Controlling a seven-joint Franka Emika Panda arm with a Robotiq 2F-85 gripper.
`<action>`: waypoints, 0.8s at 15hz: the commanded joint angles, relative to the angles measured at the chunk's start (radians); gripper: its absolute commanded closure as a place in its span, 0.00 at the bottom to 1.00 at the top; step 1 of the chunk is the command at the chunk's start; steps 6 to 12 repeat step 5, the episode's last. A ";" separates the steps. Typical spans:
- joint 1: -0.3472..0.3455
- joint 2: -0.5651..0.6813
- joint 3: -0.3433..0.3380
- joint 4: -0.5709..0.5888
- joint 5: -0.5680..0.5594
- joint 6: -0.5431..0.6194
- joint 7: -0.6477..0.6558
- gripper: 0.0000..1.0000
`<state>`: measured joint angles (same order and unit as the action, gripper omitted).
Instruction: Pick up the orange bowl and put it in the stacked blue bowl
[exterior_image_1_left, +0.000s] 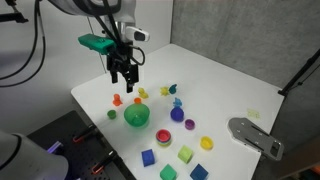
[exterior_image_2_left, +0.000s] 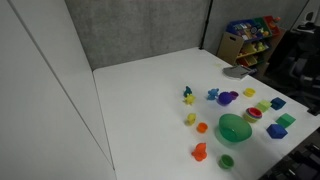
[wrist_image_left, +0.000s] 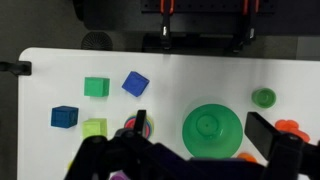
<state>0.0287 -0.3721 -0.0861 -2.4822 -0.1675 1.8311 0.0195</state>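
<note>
Fingers (wrist_image_left: 262, 130) apart, empty, above green bowl (wrist_image_left: 212, 128); blue cube (wrist_image_left: 135, 83), green cube (wrist_image_left: 96, 87) nearby.

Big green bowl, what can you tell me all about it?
The big green bowl is round, plain green and looks like smooth plastic, with a smaller ring in its middle. It sits on the white table among little toys. The gripper hangs open above it, not touching.
</note>
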 joint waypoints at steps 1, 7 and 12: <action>-0.035 -0.078 -0.009 0.010 0.044 -0.104 -0.102 0.00; -0.050 -0.072 0.010 0.002 0.027 -0.089 -0.076 0.00; -0.050 -0.072 0.010 0.002 0.027 -0.089 -0.076 0.00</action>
